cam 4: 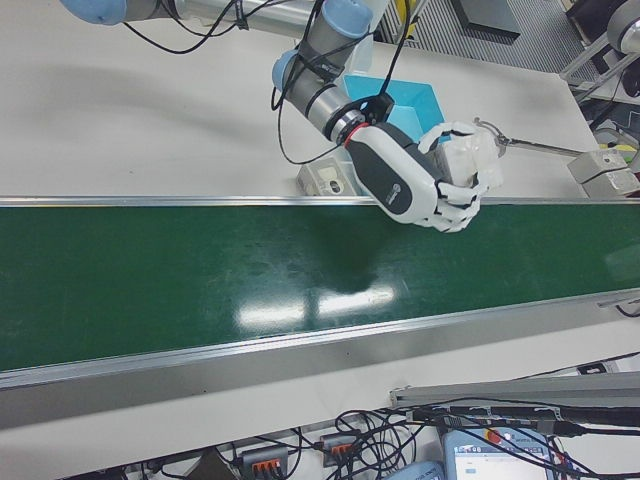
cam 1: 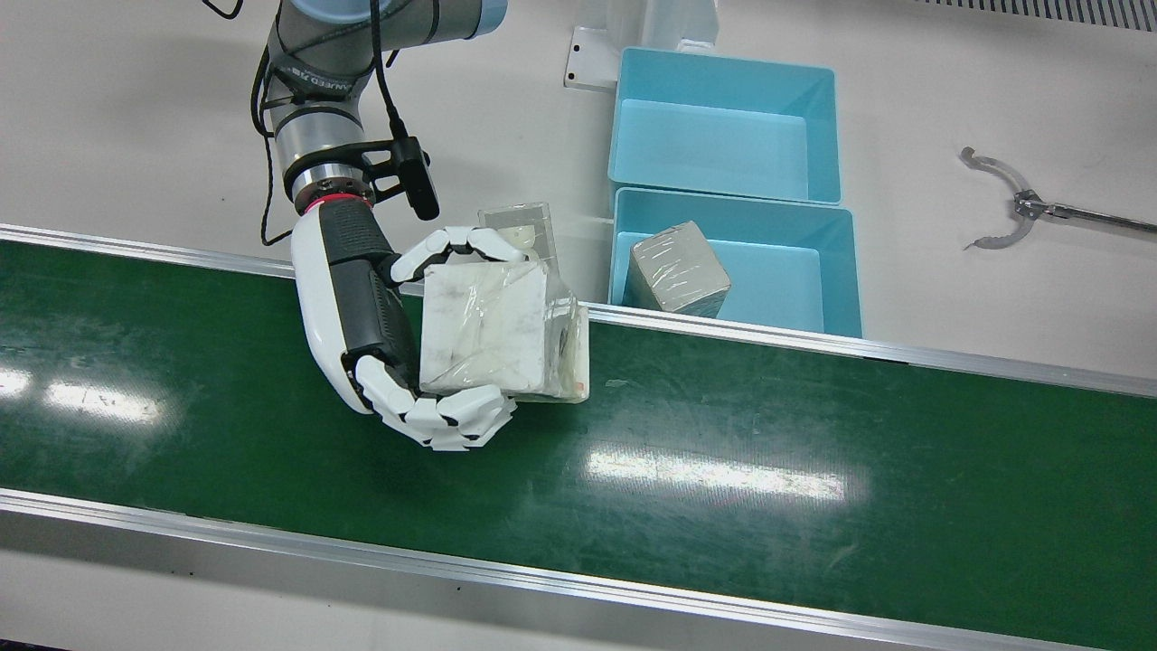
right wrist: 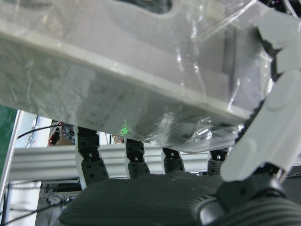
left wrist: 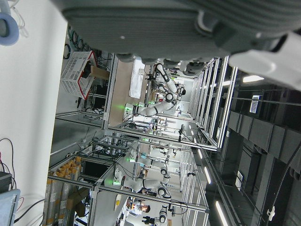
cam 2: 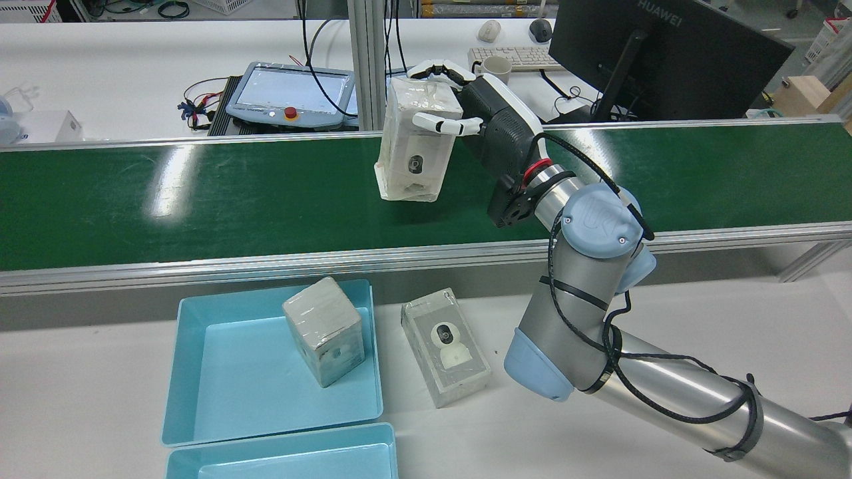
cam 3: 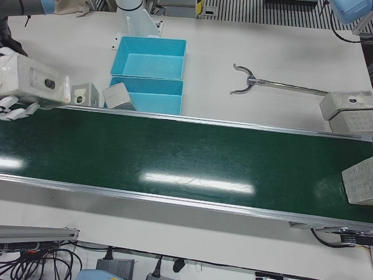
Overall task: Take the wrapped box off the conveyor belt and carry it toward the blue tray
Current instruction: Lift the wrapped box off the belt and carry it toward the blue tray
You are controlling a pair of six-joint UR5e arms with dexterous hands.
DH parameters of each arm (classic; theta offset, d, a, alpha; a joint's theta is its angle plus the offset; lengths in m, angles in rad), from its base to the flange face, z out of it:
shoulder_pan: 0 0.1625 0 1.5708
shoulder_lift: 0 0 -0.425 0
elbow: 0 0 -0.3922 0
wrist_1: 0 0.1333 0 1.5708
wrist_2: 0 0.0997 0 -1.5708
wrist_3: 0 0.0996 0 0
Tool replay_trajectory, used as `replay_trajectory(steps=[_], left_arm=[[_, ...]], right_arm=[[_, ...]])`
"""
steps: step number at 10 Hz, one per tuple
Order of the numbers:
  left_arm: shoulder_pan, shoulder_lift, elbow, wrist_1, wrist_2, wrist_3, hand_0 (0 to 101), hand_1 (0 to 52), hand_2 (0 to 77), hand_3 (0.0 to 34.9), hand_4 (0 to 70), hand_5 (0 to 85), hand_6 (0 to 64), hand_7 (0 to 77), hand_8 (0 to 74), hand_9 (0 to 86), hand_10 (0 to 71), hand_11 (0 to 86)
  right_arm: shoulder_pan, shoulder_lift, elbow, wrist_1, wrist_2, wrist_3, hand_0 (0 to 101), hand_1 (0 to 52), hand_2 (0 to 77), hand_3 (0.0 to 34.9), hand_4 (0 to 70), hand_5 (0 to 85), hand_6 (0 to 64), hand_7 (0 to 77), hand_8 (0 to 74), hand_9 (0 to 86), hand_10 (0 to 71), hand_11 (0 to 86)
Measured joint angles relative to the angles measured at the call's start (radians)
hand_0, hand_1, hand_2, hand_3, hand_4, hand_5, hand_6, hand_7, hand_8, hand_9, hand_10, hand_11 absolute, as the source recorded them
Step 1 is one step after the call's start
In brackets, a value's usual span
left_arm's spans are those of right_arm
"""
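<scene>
The green conveyor belt (cam 1: 723,434) crosses the front view from left edge to right edge. Above its far rail, upper centre of the frame, sit 2 blue trays (cam 1: 723,117); the nearer blue tray (cam 1: 832,262) already contains 1 grey wrapped box (cam 1: 680,268). A second packaged camera box (cam 2: 446,346) lies on the white table just beside that tray, lower centre of the rear view.

The right arm (cam 2: 592,319) enters from the lower right of the rear view. The right hand (cam 1: 362,316) sits centre-left in the front view, fingers (cam 1: 470,242) curled around the top and bottom edges of the wrapped box (cam 1: 493,330), holding it firmly. The rear view shows the box lifted clear of the belt surface, tilted slightly.

The left hand is seen only in its own camera, a little blurred; its fingers are open.

Status: pick is complete. Remaining: carry toward the blue tray, which lies to the frame right of the box and across the rail.
</scene>
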Motion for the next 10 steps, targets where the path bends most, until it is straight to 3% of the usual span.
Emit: replay_trajectory(steps=[2, 3, 5, 6, 7, 8, 9, 10], left_arm=[[0.000, 0.000, 0.000, 0.000, 0.000, 0.000, 0, 0.0, 0.5, 0.0, 0.5, 0.5, 0.0, 0.5, 0.0, 0.5, 0.5, 0.0], [0.000, 0.000, 0.000, 0.000, 0.000, 0.000, 0, 0.0, 0.5, 0.0, 0.5, 0.5, 0.0, 0.5, 0.0, 0.5, 0.5, 0.0], [0.000, 0.000, 0.000, 0.000, 0.000, 0.000, 0, 0.0, 0.5, 0.0, 0.0, 0.5, 0.5, 0.5, 0.5, 0.0, 0.5, 0.0], [0.000, 0.000, 0.000, 0.000, 0.000, 0.000, 0, 0.0, 0.5, 0.0, 0.0, 0.5, 0.5, 0.5, 0.5, 0.0, 0.5, 0.0], [0.000, 0.000, 0.000, 0.000, 0.000, 0.000, 0, 0.0, 1.1, 0.0, 0.5, 0.5, 0.0, 0.5, 0.5, 0.5, 0.5, 0.0], [0.000, 0.000, 0.000, 0.000, 0.000, 0.000, 0, 0.0, 1.1, 0.0, 0.0, 0.5, 0.0, 0.5, 0.0, 0.5, 0.5, 0.0], [0.000, 0.000, 0.000, 0.000, 0.000, 0.000, 0, 0.0, 1.1, 0.0, 0.0, 0.5, 0.0, 0.5, 0.0, 0.5, 0.5, 0.0], [0.000, 0.000, 0.000, 0.000, 0.000, 0.000, 0, 0.0, 1.1, 0.0, 0.5, 0.5, 0.5, 0.5, 0.5, 0.0, 0.5, 0.0]], right_arm=[[-0.120, 0.000, 0.112, -0.002, 0.072, -0.037, 45, 6.5, 36.0, 29.7, 31.6, 67.6, 22.9, 46.9, 22.9, 38.2, 46.9, 49.6], [-0.184, -0.001, 0.167, -0.003, 0.106, -0.075, 46, 4.4, 38.2, 29.9, 32.7, 70.9, 23.5, 48.0, 21.3, 36.0, 42.0, 58.9], [-0.295, -0.002, 0.264, -0.006, 0.142, -0.173, 46, 3.8, 38.2, 28.9, 33.8, 70.4, 23.5, 48.0, 21.3, 36.0, 41.5, 59.5], [-0.342, -0.003, 0.297, -0.007, 0.149, -0.212, 46, 3.8, 38.2, 27.3, 34.4, 69.8, 23.5, 48.0, 20.2, 33.8, 40.4, 57.8], [-0.383, -0.003, 0.320, -0.007, 0.152, -0.244, 47, 3.8, 38.2, 27.4, 31.1, 69.8, 23.5, 48.0, 13.1, 26.7, 36.0, 52.4], [-0.422, -0.003, 0.340, -0.006, 0.155, -0.272, 47, 3.8, 38.2, 27.4, 31.1, 69.8, 23.5, 48.0, 13.1, 26.7, 36.0, 52.4], [-0.457, -0.004, 0.356, -0.005, 0.156, -0.293, 47, 3.8, 38.2, 29.0, 27.8, 62.2, 23.5, 48.0, 0.0, 1.6, 7.1, 26.7], [-0.492, -0.005, 0.373, -0.003, 0.157, -0.315, 47, 3.8, 38.2, 29.0, 27.8, 62.2, 23.5, 48.0, 0.0, 1.6, 7.1, 26.7]])
